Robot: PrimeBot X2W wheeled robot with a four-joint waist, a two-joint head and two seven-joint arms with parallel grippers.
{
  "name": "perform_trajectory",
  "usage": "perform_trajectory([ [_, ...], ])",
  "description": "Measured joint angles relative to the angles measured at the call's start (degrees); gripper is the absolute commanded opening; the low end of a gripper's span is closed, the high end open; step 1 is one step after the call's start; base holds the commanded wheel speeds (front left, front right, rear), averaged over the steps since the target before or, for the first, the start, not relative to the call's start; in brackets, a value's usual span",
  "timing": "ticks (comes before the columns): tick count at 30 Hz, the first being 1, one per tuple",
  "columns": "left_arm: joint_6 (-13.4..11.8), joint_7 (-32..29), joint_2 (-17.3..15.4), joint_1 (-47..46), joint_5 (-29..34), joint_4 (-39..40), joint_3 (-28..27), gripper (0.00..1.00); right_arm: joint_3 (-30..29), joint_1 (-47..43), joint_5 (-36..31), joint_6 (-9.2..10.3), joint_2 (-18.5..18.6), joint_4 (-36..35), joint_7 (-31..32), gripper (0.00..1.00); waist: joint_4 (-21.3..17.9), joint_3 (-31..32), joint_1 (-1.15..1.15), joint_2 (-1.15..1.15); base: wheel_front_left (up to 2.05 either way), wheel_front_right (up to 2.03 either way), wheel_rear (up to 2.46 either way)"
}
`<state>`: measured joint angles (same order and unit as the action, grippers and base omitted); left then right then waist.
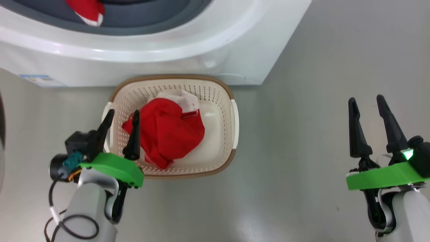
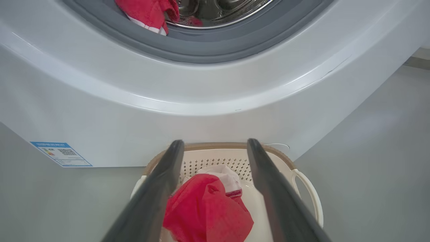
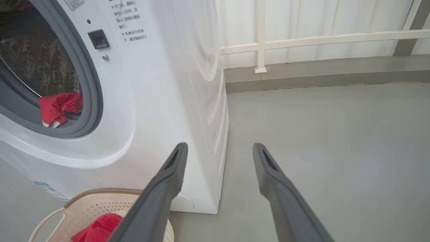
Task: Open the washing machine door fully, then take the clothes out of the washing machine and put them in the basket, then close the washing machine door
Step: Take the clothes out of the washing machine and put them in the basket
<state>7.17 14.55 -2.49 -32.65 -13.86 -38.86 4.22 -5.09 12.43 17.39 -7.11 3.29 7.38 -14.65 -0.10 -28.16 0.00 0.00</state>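
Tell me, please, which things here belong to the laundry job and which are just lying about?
Job in hand:
- washing machine
- basket
- clothes, red and white, in the basket
- red garment hanging over the drum's grey ring

Just there:
- railing beyond the machine
- floor

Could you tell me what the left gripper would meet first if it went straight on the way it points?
The left gripper would probably reach the washing machine front below its opening, passing over the basket; depth is unclear.
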Motion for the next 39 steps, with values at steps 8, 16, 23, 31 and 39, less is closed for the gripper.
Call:
perform_trajectory([
  [8, 0.00, 0.00, 0.13, 6.04, 2.58, 8.70, -2.96, 1.00, 0.27, -2.98, 0.18, 0.00, 0.76, 0.94, 0.00, 1.00, 0.89, 5.18, 0.00, 0.00, 0.00, 0.00, 0.00],
  [16, 0.00, 0.00, 0.27, 14.71, 5.45, 16.66, -5.31, 1.00, 0.43, -6.99, 0.29, 0.00, 1.40, 1.80, 0.00, 1.00, 1.57, 11.09, 0.00, 0.00, 0.00, 0.00, 0.00],
  [23, 0.00, 0.00, 0.31, 20.50, 5.83, 22.09, -7.45, 1.00, 0.24, -10.28, 0.75, 0.00, 1.85, 1.83, 0.01, 1.00, 1.93, 15.10, 0.00, 0.00, 0.00, 0.00, 0.00],
  [31, 0.00, 0.00, 0.31, 27.63, 7.24, 28.07, -8.04, 1.00, -0.18, -13.76, 0.82, 0.00, 1.88, 1.15, 0.01, 1.00, 2.37, 18.40, 0.00, 0.00, 0.00, 0.00, 0.00],
  [39, -0.04, 0.00, 0.27, 31.69, 6.73, 31.34, -8.31, 1.00, -1.03, -15.27, 0.83, 0.00, 1.85, 0.49, 0.01, 1.00, 2.62, 19.44, 0.00, 0.00, 0.00, 0.00, 0.00],
])
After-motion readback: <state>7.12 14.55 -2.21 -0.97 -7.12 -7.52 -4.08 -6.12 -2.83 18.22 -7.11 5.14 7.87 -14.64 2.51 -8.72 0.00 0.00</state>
